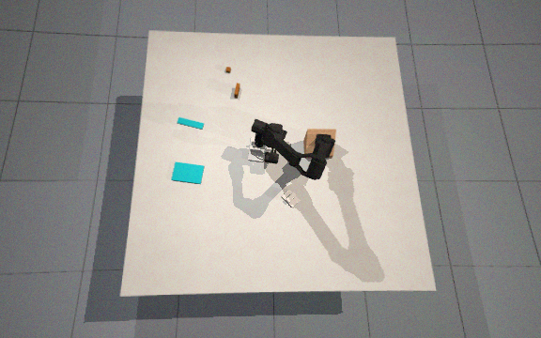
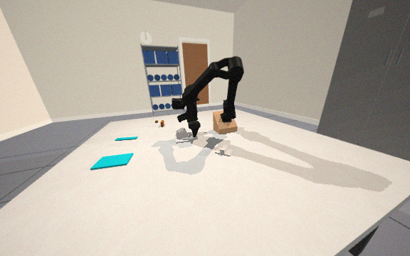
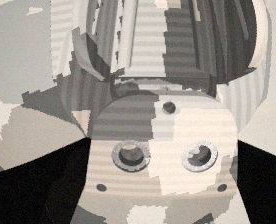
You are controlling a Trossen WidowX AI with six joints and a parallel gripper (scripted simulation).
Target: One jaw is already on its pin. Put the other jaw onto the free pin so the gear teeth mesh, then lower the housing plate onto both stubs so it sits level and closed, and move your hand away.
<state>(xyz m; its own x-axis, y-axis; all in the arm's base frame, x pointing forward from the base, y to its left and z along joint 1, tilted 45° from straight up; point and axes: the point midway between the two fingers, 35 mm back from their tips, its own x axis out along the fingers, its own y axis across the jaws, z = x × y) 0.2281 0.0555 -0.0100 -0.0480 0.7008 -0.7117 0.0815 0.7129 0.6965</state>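
Note:
The pale grey gripper mechanism (image 1: 256, 155) (image 2: 181, 134) stands on the table at my fingertips. The housing plate (image 3: 204, 125), with two round holes, fills the middle of the wrist view. My gripper (image 2: 195, 136) (image 3: 162, 147) is shut on its left and right edges. Round stub ends show inside both holes. Two curved jaws, the left jaw (image 3: 90, 57) and the right jaw (image 3: 246, 32), reach away beyond the plate. The gear teeth and pins are hidden under the plate. The views do not show whether the plate sits fully down.
A small whitish piece with a raised block (image 1: 290, 198) (image 2: 223, 151) lies nearby. A cyan sheet (image 1: 188, 173) (image 2: 112, 161) and a cyan strip (image 1: 191, 123) (image 2: 126, 139) lie left. Two small orange blocks, one cubic (image 1: 228, 69) and one longer (image 1: 237, 90), lie farther back. My arm's base is at a wooden block (image 2: 225, 128).

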